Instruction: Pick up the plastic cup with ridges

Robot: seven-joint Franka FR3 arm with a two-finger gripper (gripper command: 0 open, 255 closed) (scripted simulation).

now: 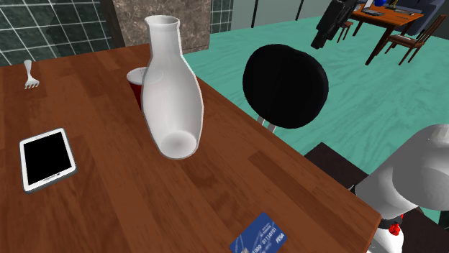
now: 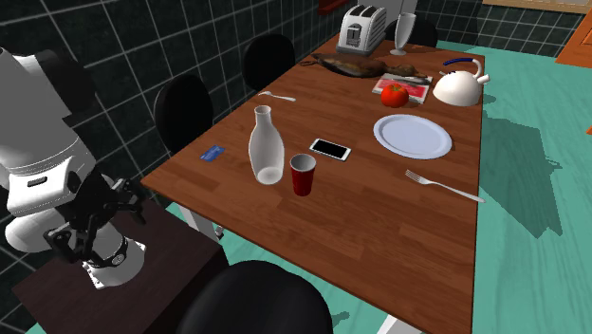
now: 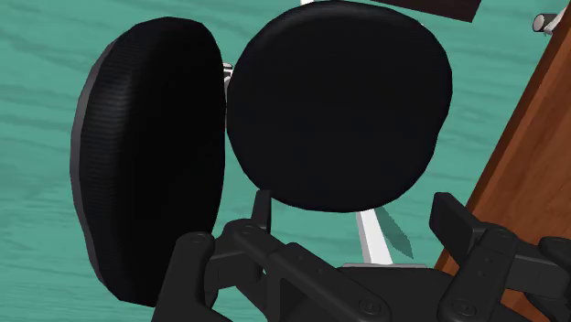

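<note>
Hanging higher than the worktop (image 2: pixel 379 223), off its side, beside the stand, with the tool (image 3: pixel 357 220) spread wide and clasping nothing. Pointing at one black chair (image 3: pixel 339 110) and teal floor, not at the target.

Target well apart from the tool, out on the worktop: the red cup (image 2: pixel 302 176), upright, mouth up, just beside the white carafe (image 2: pixel 267 147).

Plenty to go wrong from here, by the look of it. Could clip the carafe on the way in: tall, narrow at the neck, standing in front of the cup in the shoulder view and hiding most of it. Would likely topple it against the cup or send it rolling. Could also touch the cup with one finger before the other lands, then watch it skid or tip; looks light. Might lose it on the lift, too, with that tapered wall.

Around it: a phone (image 2: pixel 329 149) lying flat just beyond the cup, a blue card (image 2: pixel 212 152) near the edge past the carafe, a white plate (image 2: pixel 413 136) further along, a fork (image 2: pixel 441 185) near that. None of those in the way. Probably best to drop in from above, on the side away from the carafe.
</note>
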